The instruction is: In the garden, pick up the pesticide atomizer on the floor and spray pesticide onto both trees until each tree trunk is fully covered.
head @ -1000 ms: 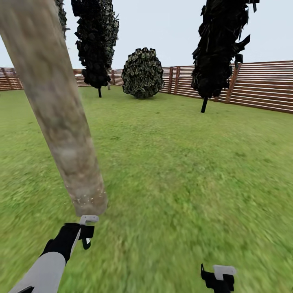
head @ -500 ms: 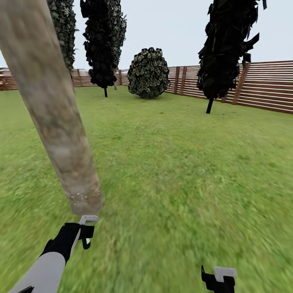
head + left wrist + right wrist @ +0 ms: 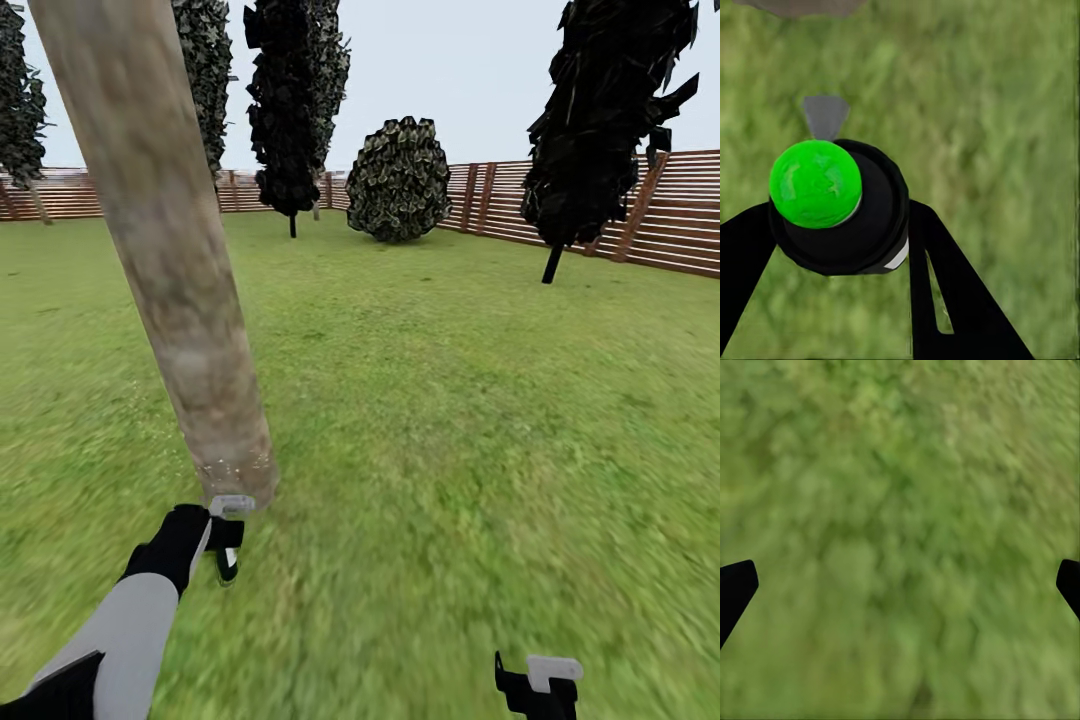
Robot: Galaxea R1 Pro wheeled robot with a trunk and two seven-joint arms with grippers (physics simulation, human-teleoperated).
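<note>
A thick, leaning, mottled grey-brown tree trunk [image 3: 170, 250] rises from the lawn [image 3: 430, 400] at the left of the head view. My left gripper [image 3: 228, 548] hangs just in front of the trunk's base, shut on the pesticide atomizer [image 3: 232, 505]. In the left wrist view the atomizer [image 3: 832, 206] is a black body with a bright green round top and a grey nozzle, between the two black fingers [image 3: 945, 292]. My right gripper [image 3: 540, 680] is low at the right, open and empty over grass, its fingertips [image 3: 736, 585] wide apart.
Near-black conifers [image 3: 290, 110] [image 3: 610, 120] and a round dark bush [image 3: 400, 180] stand far back in front of the reddish-brown slat fence [image 3: 690, 210]. Open grass stretches between the trunk and the fence.
The whole view has slid right, so the camera turned left. My left gripper with the atomizer has risen a little towards the trunk's base. The right gripper keeps its place.
</note>
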